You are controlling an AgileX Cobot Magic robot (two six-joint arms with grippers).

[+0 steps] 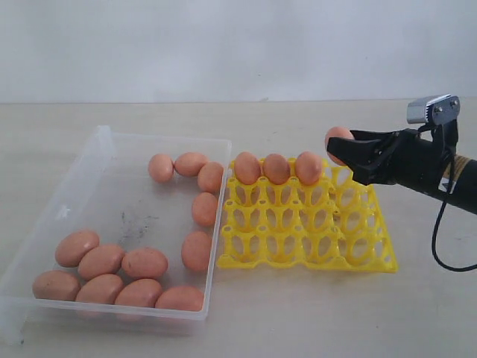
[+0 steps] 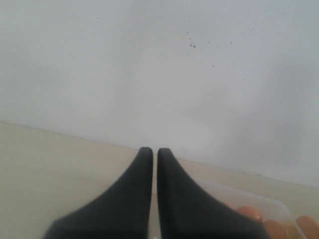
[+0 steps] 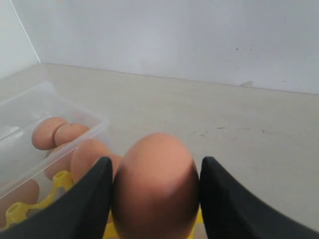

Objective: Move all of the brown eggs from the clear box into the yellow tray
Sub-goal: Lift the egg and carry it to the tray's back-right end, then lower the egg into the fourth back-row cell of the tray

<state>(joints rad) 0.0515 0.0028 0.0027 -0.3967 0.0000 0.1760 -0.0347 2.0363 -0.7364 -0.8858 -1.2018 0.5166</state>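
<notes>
My right gripper (image 1: 344, 149) is shut on a brown egg (image 1: 337, 136), held just above the back right corner of the yellow tray (image 1: 298, 224). The tray's back row holds three brown eggs (image 1: 276, 168). To its left, the clear box (image 1: 160, 138) holds several brown eggs, some in a front cluster (image 1: 104, 261) and some along its right wall (image 1: 205, 209). In the right wrist view the held egg (image 3: 155, 184) fills the gap between the black fingers (image 3: 89, 199). My left gripper (image 2: 155, 150) is shut and holds nothing, with a box corner (image 2: 259, 199) beside it.
Box and tray stand on a beige tabletop (image 1: 313, 313) with a white wall behind. A black cable (image 1: 440, 239) hangs from the right arm, to the right of the tray.
</notes>
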